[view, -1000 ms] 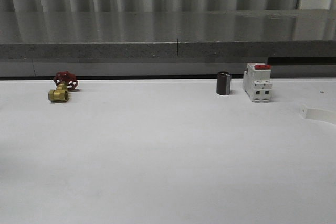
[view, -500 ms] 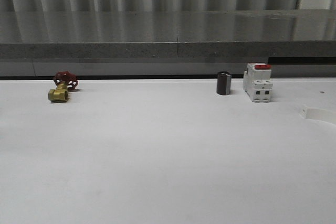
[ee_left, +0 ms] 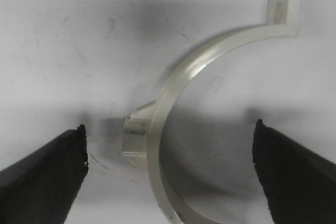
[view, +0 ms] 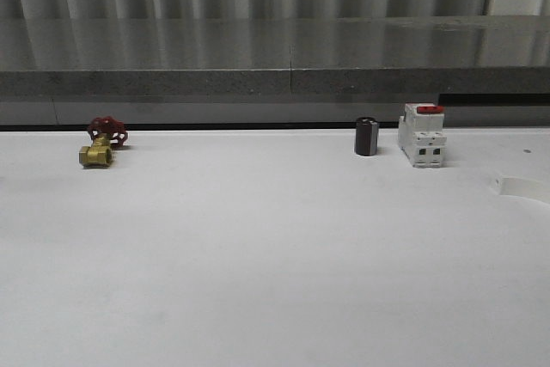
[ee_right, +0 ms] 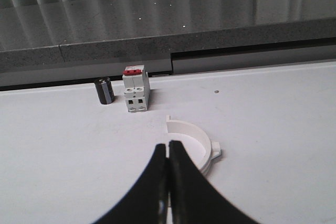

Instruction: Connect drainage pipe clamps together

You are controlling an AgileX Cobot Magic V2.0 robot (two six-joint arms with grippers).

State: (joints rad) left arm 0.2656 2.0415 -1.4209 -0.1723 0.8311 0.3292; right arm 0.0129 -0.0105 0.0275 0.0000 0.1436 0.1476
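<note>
beneath wide-open left tool [ee_left: 169, 174] a clamp half [ee_left: 178, 93], right tool [ee_right: 168, 182] closed, empty, bare table [view: 258, 255] around

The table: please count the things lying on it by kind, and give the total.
Pipe clamp halves: 2, one under the left gripper, one beyond the right gripper
Brass valve: 1
Black cylinder: 1
White breaker: 1
Total: 5

There are two white pipe clamp halves: one clamp half [ee_left: 181, 95] lies on the table under the left wrist, and the other clamp half [ee_right: 191, 142] lies at the table's right side. There is one brass valve [view: 101, 145] at far left, and at far right one dark cylinder [view: 366, 137] and one white breaker [view: 422, 136].
</note>
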